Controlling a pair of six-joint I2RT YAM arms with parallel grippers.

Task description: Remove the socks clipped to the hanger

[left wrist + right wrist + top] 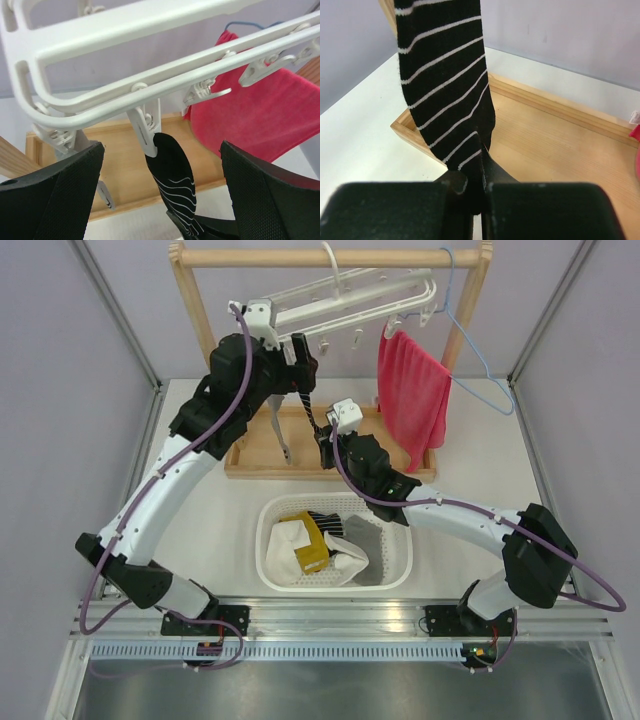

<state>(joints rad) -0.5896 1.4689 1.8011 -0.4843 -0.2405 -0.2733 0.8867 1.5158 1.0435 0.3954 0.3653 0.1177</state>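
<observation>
while striped sock (445, 85) hangs from clip (145, 131) on hanger (150, 20), right gripper (475, 186) pinched tight on its lower end, left gripper (162, 172) wide open, empty, flanking clip. next imo: left squeezes clip, right tugs sock down.

Left wrist view: spread fingers of the left gripper (160, 195) leave room either side of the striped sock (172, 180). The hanger (150, 95) bars twelve o'clock, the red towel (260, 115) crowds two o'clock, and the right gripper (479, 172) blocks six o'clock.
</observation>
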